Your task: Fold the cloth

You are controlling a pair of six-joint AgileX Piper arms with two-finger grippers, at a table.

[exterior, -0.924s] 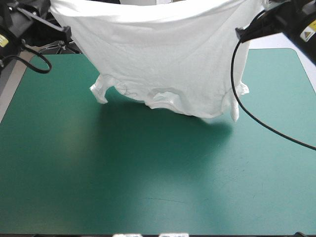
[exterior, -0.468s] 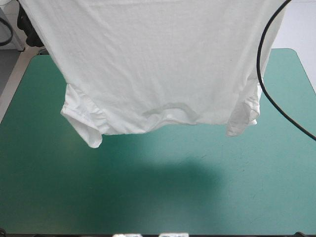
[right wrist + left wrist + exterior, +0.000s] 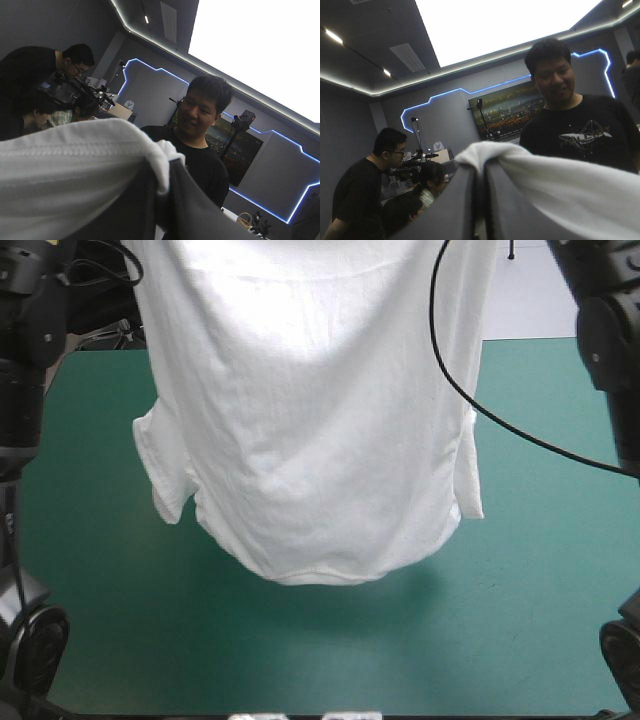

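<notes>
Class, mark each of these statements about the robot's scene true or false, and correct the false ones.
1. The T-shirt hangs in the air over the teal-green cover. True.
2. The left gripper is open and empty. False: it is shut on the T-shirt.
3. The right gripper grips white fabric. True.
4. The T-shirt lies as a folded bundle. False: it hangs unfolded, with a sleeve showing at each side.
5. A brown box stands on the cover. False: no box is in view.
</notes>
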